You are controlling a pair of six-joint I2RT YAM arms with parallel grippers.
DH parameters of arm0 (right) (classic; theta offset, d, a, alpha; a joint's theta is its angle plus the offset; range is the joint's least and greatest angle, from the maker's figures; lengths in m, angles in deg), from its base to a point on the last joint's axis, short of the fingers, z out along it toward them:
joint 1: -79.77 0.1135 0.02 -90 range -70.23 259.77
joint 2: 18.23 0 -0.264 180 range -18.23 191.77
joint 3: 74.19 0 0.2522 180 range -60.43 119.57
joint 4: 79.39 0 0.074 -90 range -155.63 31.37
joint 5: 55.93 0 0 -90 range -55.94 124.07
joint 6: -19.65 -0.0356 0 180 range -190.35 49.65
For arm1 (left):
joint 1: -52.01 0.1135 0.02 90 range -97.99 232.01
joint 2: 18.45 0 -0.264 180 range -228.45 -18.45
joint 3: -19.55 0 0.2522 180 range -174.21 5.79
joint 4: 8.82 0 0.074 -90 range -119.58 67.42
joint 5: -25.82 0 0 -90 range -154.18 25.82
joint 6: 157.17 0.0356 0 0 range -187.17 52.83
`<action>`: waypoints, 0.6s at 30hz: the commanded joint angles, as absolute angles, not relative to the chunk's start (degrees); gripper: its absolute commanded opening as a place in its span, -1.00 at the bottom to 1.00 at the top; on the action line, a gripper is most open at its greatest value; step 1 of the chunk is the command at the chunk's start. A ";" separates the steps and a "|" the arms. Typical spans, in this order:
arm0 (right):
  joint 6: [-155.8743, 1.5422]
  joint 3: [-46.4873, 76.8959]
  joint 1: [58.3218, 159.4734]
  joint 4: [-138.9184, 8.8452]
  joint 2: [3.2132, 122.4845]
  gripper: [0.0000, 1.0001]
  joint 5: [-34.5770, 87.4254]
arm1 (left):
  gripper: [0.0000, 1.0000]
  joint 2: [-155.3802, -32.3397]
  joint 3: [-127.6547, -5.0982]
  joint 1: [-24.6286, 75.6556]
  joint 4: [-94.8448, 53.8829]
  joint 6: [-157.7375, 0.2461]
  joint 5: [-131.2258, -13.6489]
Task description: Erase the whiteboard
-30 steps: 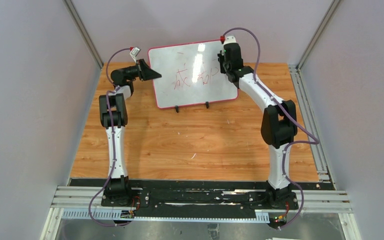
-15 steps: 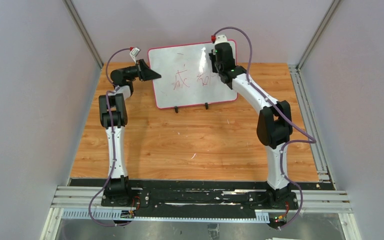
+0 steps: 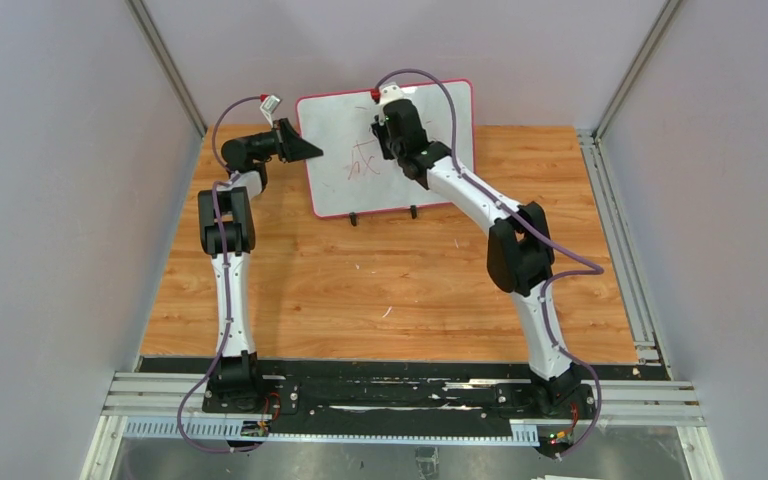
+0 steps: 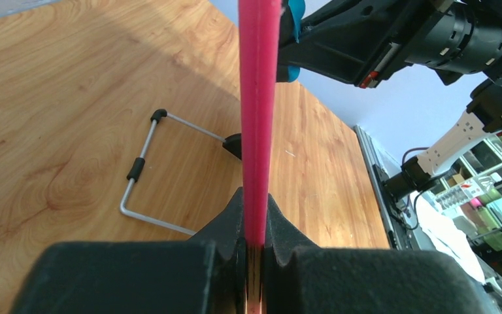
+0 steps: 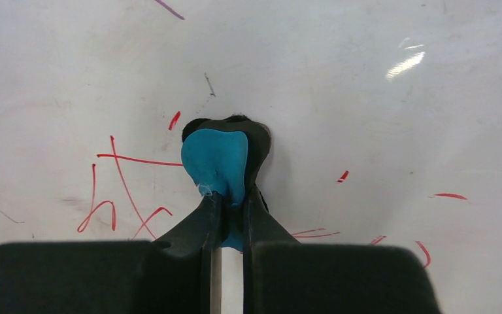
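Your right gripper has its two black fingers pinched tight on a small blue-and-black soft eraser. The eraser's far end is against the glossy white whiteboard that fills your view. Left of the eraser you see long red handwritten strokes; to its right only short red flecks are scattered. A thin purple line sits at the top edge, and a bright glare patch lies upper right.
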State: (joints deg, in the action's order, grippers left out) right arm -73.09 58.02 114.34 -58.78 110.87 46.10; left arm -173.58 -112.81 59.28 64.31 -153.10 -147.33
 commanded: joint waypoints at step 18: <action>-73.45 51.40 99.02 -60.62 102.86 -0.99 48.90 | -1.00 -175.68 -113.12 60.40 67.77 -149.17 -149.43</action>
